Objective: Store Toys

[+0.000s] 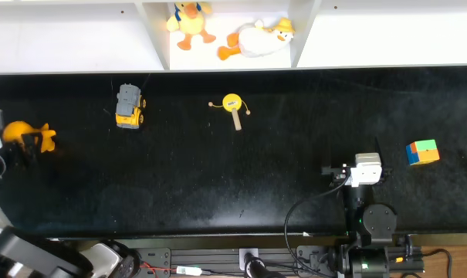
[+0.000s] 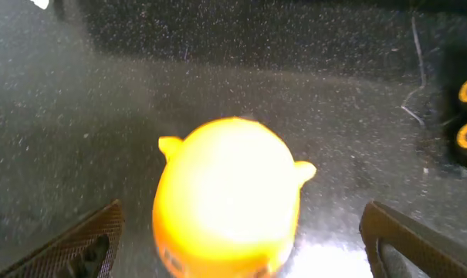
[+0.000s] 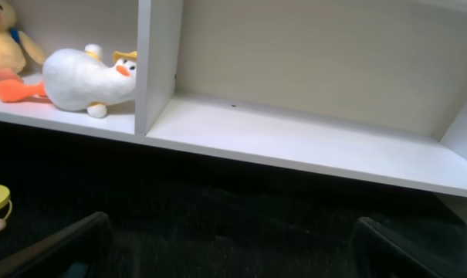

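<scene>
Just a rounded yellow-orange toy [image 2: 227,193]

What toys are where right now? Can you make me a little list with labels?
shelf, middle compartment: yellow duck plush, white duck plush
table: toy truck, yellow rattle, colourful cube, orange toy
left gripper: open, one finger on either side of the orange toy
right gripper: open, nothing between its fingers, facing the shelf
</scene>
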Robot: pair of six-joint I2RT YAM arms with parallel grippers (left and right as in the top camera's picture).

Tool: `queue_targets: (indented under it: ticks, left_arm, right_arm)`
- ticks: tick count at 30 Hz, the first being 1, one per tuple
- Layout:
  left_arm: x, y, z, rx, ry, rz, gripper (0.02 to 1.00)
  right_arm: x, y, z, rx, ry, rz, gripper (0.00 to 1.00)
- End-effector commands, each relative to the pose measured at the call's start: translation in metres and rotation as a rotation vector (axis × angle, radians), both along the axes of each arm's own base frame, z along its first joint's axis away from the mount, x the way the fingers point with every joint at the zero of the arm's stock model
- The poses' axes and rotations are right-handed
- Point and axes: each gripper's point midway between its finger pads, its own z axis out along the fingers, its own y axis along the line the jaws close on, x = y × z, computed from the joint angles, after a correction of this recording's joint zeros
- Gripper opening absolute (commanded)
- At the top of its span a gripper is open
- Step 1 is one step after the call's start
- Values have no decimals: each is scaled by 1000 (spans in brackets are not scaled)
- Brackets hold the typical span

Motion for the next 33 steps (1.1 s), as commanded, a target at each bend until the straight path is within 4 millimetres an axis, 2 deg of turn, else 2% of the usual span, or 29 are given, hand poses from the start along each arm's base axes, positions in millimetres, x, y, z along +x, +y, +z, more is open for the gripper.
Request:
queue_targets:
  ticks: [1, 3, 8, 11, 13, 17, 21, 26, 33]
  left_arm:
    - [4, 11, -4, 49, 30, 1, 976]
    - [2, 13, -8, 51, 48, 11, 906]
    - [1, 17, -10, 66, 58, 22, 511]
    - [1, 17, -9, 64, 55, 27, 316]
    - [1, 16, -5, 54, 46, 46, 244]
    - [3, 7, 12, 61, 17, 54, 180]
    - [12, -7, 41, 55, -53, 83, 183]
    - [27, -39, 74, 51, -132, 67, 183]
    - [48, -59, 103, 51, -222, 128, 191]
  right_arm:
    - [0, 1, -4, 0, 2, 6, 996]
    - [0, 1, -4, 0, 2, 6, 996]
    - [0, 1, -4, 0, 2, 6, 996]
    - [0, 1, -4, 0, 2, 6, 996]
    - [0, 1, -4, 0, 2, 6, 996]
    - [0, 1, -4, 0, 2, 6, 996]
    - [0, 1, -4, 0, 2, 6, 993]
    - [0, 1, -4, 0, 2, 6, 996]
    - [0, 1, -4, 0, 2, 6, 993]
